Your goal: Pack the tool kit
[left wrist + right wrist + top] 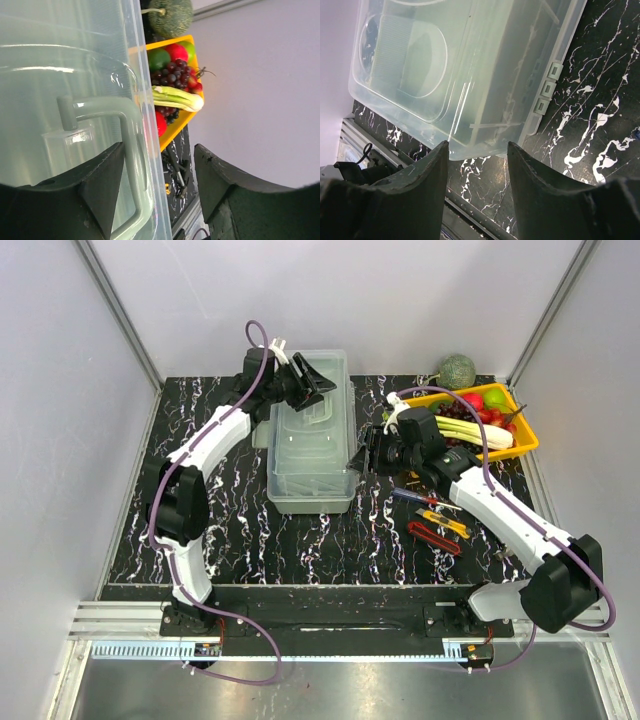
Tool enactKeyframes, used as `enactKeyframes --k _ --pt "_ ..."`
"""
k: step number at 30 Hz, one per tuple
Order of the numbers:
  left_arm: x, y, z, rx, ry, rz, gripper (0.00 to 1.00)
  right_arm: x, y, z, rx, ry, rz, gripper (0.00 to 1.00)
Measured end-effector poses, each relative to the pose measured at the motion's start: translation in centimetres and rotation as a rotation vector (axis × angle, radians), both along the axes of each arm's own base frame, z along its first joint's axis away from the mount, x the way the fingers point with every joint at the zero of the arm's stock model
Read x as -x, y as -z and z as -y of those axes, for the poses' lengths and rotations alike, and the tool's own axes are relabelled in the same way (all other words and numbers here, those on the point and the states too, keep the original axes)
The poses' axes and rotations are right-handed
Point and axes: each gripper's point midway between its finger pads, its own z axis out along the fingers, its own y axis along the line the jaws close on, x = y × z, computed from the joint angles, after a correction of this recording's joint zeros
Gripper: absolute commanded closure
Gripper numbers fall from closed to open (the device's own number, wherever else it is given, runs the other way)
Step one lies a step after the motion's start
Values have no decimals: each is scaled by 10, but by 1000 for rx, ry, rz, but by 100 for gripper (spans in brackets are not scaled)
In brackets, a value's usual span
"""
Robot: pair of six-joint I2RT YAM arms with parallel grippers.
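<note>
Black white-veined tabletop (300,540) under the toolbox (310,450), pale grey walls (400,300)

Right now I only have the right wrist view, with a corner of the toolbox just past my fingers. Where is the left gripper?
Observer: The left gripper is at the far end of the toolbox, jaws open, above the lid, at its handle.
Operator: Are the hand tools packed?
Observer: No. A screwdriver, a yellow utility knife and a red utility knife lie on the table, right of the toolbox.
Operator: Anything else over there?
Observer: An orange-yellow tray of fruit and vegetables sits beyond them, at the far right.
</note>
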Motion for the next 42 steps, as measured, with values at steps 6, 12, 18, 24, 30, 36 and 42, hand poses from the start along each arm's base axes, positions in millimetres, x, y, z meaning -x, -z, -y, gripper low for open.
enactKeyframes --k 6,12,18,24,30,36,42 --pt "1 -11 11 93 59 68 40 -3 3 7 49 31 -14 44" --pt "7 -17 16 172 101 83 40 -11 5 19 133 82 -36 41" --pt "7 -22 14 204 113 93 40 -46 -52 8 77 136 93 38" --pt "8 -29 17 241 132 102 40 -79 -57 -5 -11 166 94 39" --pt "8 -29 18 254 140 98 40 -112 -24 -7 -64 194 14 43" --pt "3 -23 15 252 131 90 40 -122 -23 -11 -120 189 4 46" --pt "1 -20 14 250 127 84 40 -127 -32 -13 -154 184 58 44"
